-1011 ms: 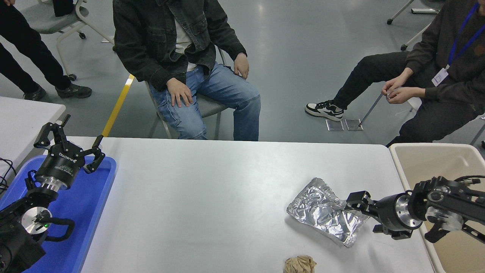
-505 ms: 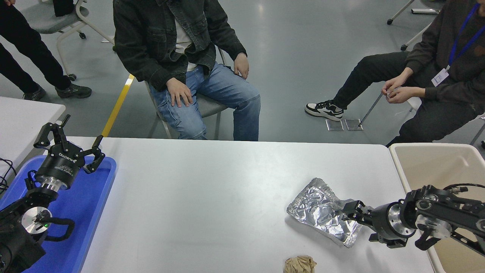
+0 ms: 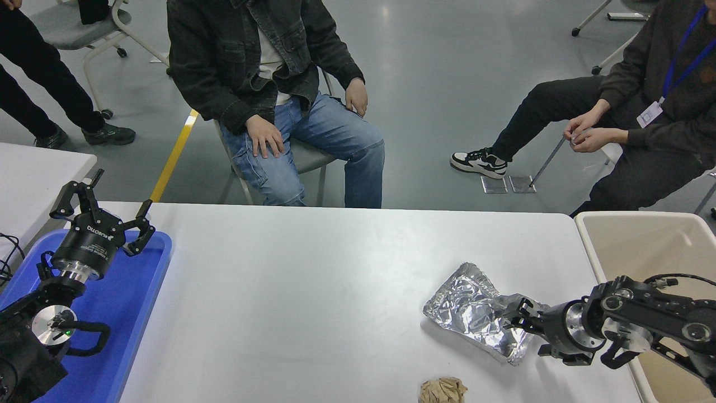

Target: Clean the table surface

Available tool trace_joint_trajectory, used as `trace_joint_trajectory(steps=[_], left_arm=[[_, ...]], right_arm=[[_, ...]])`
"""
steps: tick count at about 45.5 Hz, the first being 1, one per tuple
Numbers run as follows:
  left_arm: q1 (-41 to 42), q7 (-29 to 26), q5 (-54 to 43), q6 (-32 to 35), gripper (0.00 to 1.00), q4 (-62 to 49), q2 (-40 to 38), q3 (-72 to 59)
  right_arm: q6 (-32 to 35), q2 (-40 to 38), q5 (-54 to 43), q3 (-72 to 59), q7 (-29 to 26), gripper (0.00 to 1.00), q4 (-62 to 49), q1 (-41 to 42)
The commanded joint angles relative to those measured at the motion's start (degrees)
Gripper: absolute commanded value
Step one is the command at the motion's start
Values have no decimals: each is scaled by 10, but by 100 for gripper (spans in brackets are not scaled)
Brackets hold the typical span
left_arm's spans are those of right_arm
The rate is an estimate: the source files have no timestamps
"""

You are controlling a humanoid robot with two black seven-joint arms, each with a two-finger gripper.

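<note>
Tabletop (image 3: 313,291), matte white-grey with rounded corners, spans the middle of the head view from the blue plastic tray (image 3: 142,280) at its left end to a beige bin (image 3: 643,235) standing just past its right end. Crumpled silver foil bag (image 3: 475,310) lies on the right part of the surface, near the bin. Right gripper (image 3: 512,316) reaches in low from the right edge of the picture, pointing left, its tip at the foil's right edge and overlapping it; the fingertips show over the foil, but whether it is pinching the foil or merely touching it cannot be told. Right arm body crosses over the near corner of the bin. Small crumpled wad of brown paper (image 3: 443,390) sits at the table's near edge, partly cut off by the frame, apart from the foil. Left gripper (image 3: 106,210) is parked at the lower left above the tray, pointing away from the camera, fingers spread wide with nothing between them. A second, smaller white table (image 3: 33,173) shows at the left edge. Two people sit on the far side: one in a dark jacket and blue jeans (image 3: 302,129) with hands resting on the thighs, another in dark clothing with a blue lanyard (image 3: 679,53) at upper right, hands held together. Legs of a third person (image 3: 39,84) stand at upper left.
</note>
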Motion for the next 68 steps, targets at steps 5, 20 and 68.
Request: trace_joint_trajectory(steps=[5, 20, 68], left_arm=[[0, 0, 0, 0, 100, 0, 0, 0], [0, 0, 0, 0, 100, 0, 0, 0], [0, 0, 0, -1, 100, 0, 0, 0]], right_arm=[[4, 4, 0, -1, -1, 45, -6, -1], [9, 3, 2, -1, -1, 0, -6, -3], [54, -233, 10, -8, -8, 0, 218, 101]])
